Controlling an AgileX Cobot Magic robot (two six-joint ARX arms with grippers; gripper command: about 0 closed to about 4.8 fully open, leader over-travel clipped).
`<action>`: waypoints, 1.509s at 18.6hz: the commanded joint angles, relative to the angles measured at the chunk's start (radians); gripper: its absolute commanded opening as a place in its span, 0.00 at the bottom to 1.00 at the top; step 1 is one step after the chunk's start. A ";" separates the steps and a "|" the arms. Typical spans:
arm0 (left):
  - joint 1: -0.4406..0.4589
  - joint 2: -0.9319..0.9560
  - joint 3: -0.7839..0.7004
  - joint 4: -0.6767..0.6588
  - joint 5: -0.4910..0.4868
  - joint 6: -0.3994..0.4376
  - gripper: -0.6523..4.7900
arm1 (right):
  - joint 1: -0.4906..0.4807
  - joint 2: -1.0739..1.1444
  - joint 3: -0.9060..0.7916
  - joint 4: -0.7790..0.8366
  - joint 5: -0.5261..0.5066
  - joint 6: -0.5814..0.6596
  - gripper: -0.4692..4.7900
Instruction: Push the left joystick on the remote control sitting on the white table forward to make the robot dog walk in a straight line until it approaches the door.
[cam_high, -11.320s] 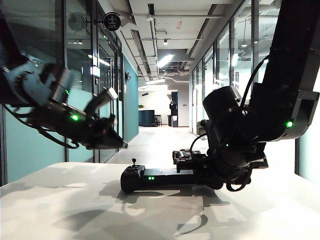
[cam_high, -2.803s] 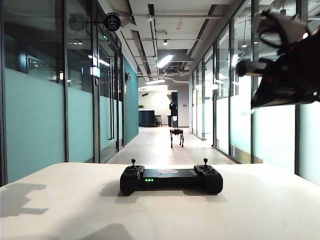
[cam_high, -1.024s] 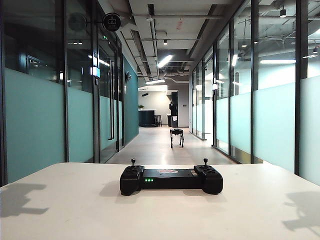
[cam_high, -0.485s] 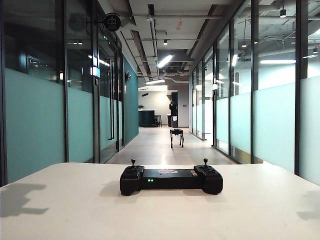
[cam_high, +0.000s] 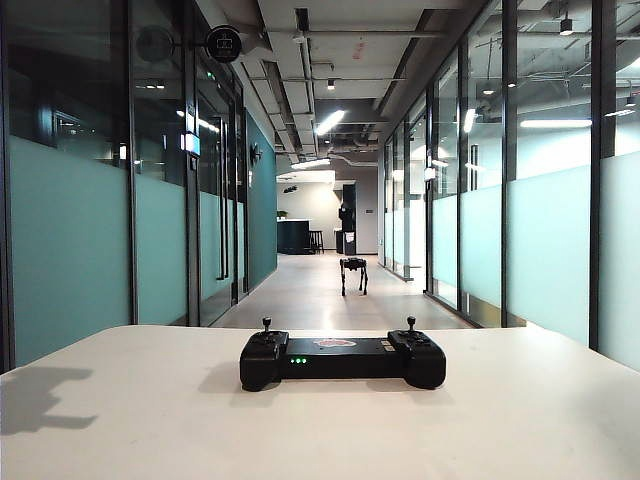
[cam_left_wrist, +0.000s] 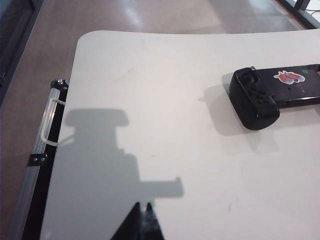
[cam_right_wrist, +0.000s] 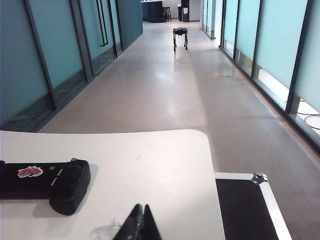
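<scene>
The black remote control (cam_high: 342, 358) lies on the white table (cam_high: 320, 430), its left joystick (cam_high: 266, 325) upright and untouched. The robot dog (cam_high: 353, 272) stands far down the corridor. Neither gripper shows in the exterior view. In the left wrist view my left gripper (cam_left_wrist: 143, 205) is shut and empty, hovering well off the remote control's (cam_left_wrist: 255, 97) left end and the left joystick (cam_left_wrist: 252, 76). My right gripper (cam_right_wrist: 141, 207) is shut and empty above the table's corner, beside the remote control's (cam_right_wrist: 60, 182) right end; the robot dog (cam_right_wrist: 180, 36) shows ahead. I cannot tell which door is meant.
Glass walls (cam_high: 70, 240) line both sides of the corridor. Black metal-edged cases stand beside the table, one on the left (cam_left_wrist: 42, 135) and one on the right (cam_right_wrist: 247, 205). The left arm's shadow (cam_high: 40, 395) falls on the tabletop.
The right arm's shadow on the table's right side has shrunk and slid off. The remote control, joystick and robot dog have not moved.
</scene>
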 joint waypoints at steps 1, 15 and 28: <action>-0.001 -0.001 0.003 0.006 0.003 -0.002 0.11 | -0.001 -0.003 -0.009 0.016 -0.003 0.004 0.08; -0.001 -0.001 0.003 0.005 0.003 -0.002 0.11 | -0.001 -0.003 -0.009 0.016 0.008 0.004 0.08; 0.103 -0.310 -0.014 0.009 0.039 0.046 0.11 | -0.001 -0.003 -0.009 0.015 0.008 0.004 0.08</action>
